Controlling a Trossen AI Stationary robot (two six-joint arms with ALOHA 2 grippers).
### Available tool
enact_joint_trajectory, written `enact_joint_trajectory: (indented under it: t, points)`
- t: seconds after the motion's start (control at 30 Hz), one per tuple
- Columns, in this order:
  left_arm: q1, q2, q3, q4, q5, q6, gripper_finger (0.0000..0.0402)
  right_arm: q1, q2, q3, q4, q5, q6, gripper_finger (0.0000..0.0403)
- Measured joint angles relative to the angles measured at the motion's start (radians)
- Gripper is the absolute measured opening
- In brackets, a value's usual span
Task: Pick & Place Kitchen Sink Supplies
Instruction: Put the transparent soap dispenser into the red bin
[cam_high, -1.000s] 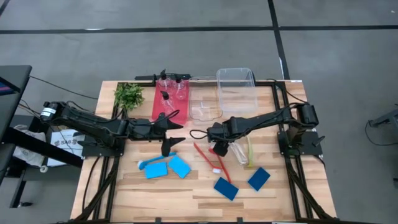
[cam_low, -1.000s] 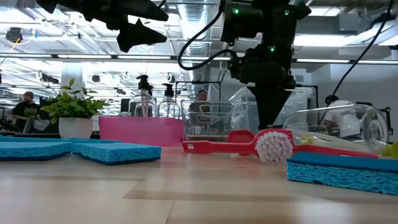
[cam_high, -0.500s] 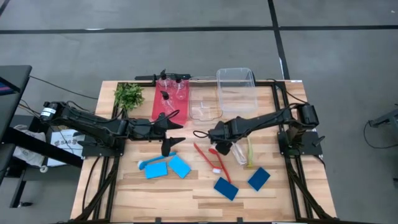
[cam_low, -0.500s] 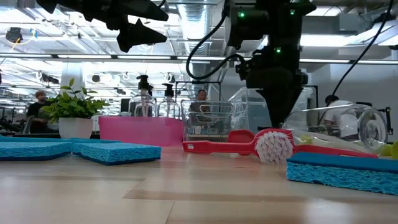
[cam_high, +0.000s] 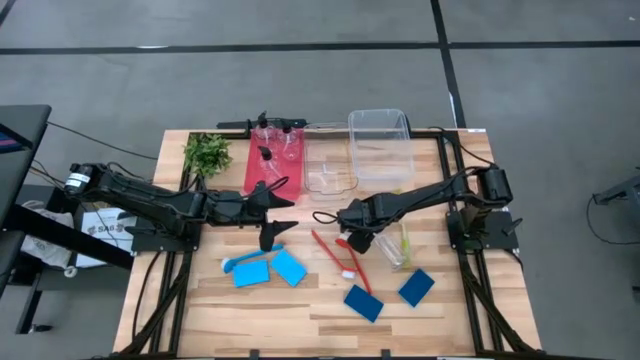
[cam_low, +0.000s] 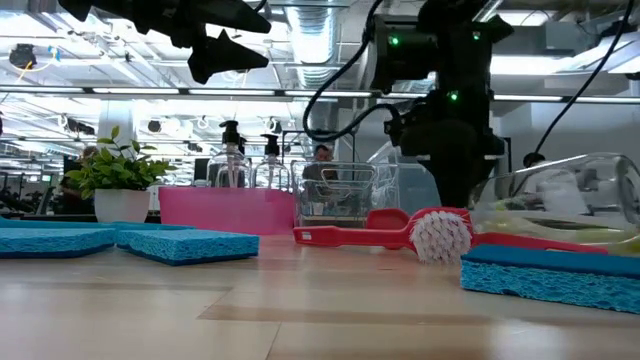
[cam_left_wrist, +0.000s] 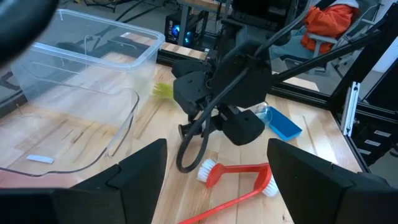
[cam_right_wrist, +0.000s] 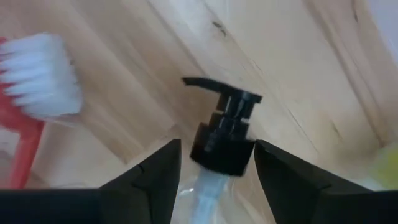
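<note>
Right end effector (cam_right_wrist: 214, 171) straddles the black pump top of the pump bottle (cam_right_wrist: 221, 140) lying on the desk (cam_high: 300, 315), fingers clenched; the smooth neck may slip sideways.

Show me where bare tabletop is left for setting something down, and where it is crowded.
Free: the near-left corner of the table, below the light-blue sponges, and the strip nearest the camera's bottom edge. Crowded: the middle, where the right gripper straddles a lying pump bottle beside red brushes; the bins' side is also full.
</note>
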Motion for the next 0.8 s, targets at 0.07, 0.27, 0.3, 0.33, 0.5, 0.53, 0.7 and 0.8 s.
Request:
enact_joint_trajectory:
  t: [0.07, 0.27, 0.3, 0.33, 0.5, 0.53, 0.7, 0.8]
  points:
    - [0.0, 0.0, 0.0, 0.0, 0.0, 0.0, 0.028, 0.0, 0.0, -0.005, 0.002, 0.007, 0.004, 0.0193]
    - [0.0, 0.0, 0.0, 0.006, 0.0, 0.0, 0.028, 0.011, 0.0, -0.005, 0.005, -0.01, -0.006, 0.0173]
    - [0.0, 0.0, 0.0, 0.007, 0.0, 0.0, 0.028, 0.014, 0.0, -0.005, 0.007, -0.011, -0.008, 0.0168]
    - [0.0, 0.0, 0.0, 0.008, 0.0, 0.0, 0.028, 0.015, 0.0, -0.005, 0.007, -0.012, -0.009, 0.0164]
    - [0.0, 0.0, 0.0, 0.008, 0.0, 0.0, 0.028, 0.015, 0.0, -0.005, 0.007, -0.013, -0.009, 0.0139]
    - [0.0, 0.0, 0.0, 0.008, 0.0, 0.0, 0.028, 0.015, 0.0, -0.005, 0.007, -0.013, -0.009, 0.0135]
    - [0.0, 0.0, 0.0, 0.008, 0.0, 0.0, 0.028, 0.015, 0.0, -0.005, 0.006, -0.013, -0.013, 0.0138]
    - [0.0, 0.0, 0.0, 0.008, 0.0, 0.0, 0.028, 0.015, 0.0, -0.005, 0.006, -0.013, -0.014, 0.0146]
